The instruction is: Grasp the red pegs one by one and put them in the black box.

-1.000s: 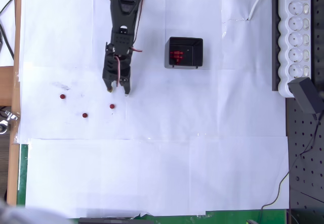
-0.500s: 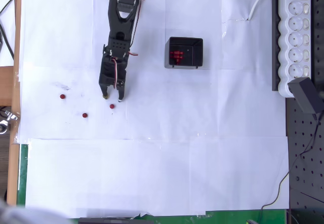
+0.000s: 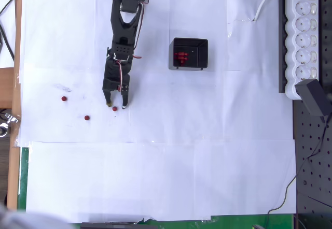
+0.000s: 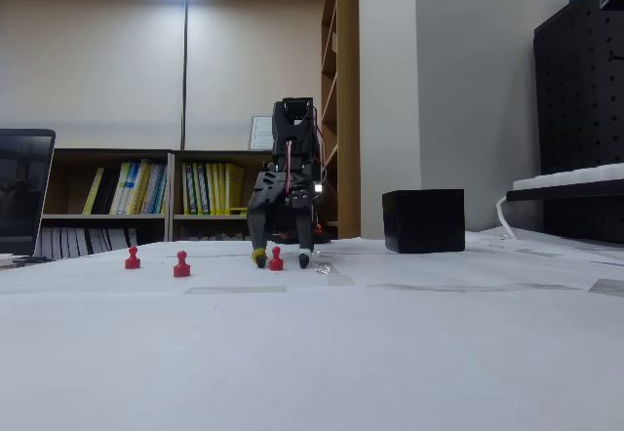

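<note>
Red peg [image 3: 114,108] — between gripper [image 3: 116,105] fingertips

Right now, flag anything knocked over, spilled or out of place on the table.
Nothing stands out. Three red pegs stand upright on the white paper, others lie inside the black box, and the open gripper straddles one peg.

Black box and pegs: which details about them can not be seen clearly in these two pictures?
- Black box, fixed view: its own wall hides the inside.
- Pegs in the box, overhead view: a red cluster, too small to count.
- End effector, overhead view: open around the nearest red peg; contact too small to tell.
- Same peg, fixed view: stands between the fingertips; depth unclear.
</note>
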